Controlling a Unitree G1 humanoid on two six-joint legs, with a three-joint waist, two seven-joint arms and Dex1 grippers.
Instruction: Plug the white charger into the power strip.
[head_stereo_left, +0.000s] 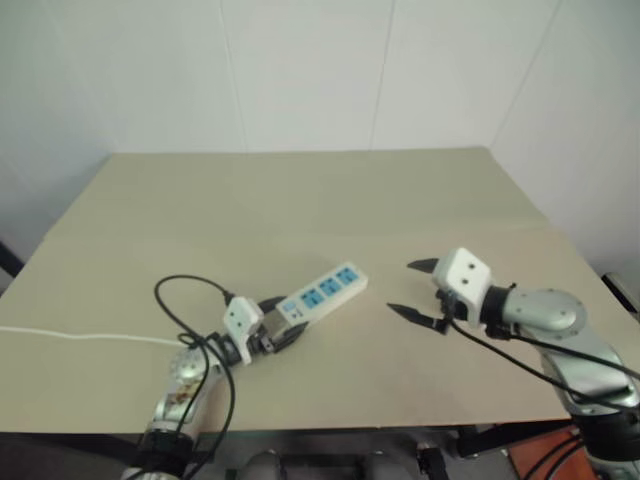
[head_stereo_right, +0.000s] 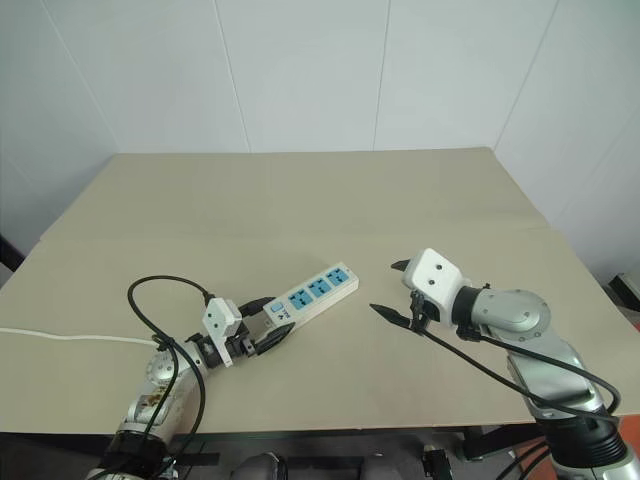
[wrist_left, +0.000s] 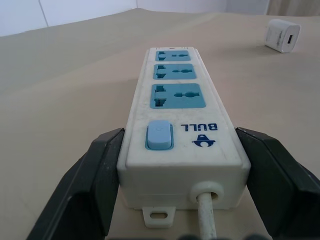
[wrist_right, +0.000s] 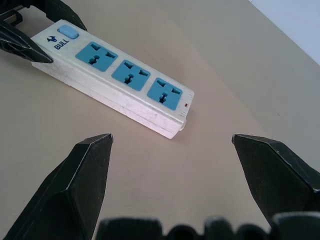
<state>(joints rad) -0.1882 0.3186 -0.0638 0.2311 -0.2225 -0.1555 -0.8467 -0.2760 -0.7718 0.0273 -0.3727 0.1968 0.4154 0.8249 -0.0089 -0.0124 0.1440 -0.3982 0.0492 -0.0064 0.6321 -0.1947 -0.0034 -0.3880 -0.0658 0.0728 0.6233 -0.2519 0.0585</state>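
Note:
The power strip (head_stereo_left: 325, 288) lies aslant in the middle of the table, blue socket faces up. My left gripper (head_stereo_left: 285, 320) is shut on its switch end, one black finger (wrist_left: 100, 175) pressed against each long side, the cord leaving between them. The white charger (wrist_left: 282, 35), a small cube with a slot in its face, rests on the table beyond the strip's far end and off to one side, in the left wrist view. My right gripper (head_stereo_left: 400, 287) hangs open and empty above the table, to the right of the strip's far end (wrist_right: 175, 115) and pointing at it.
The strip's thin white cord (head_stereo_left: 70, 335) trails off the table's left edge. A black cable (head_stereo_left: 185, 300) loops above the left forearm. The tan table (head_stereo_left: 300, 200) reaches back to a white wall; its front edge runs just beneath both arms.

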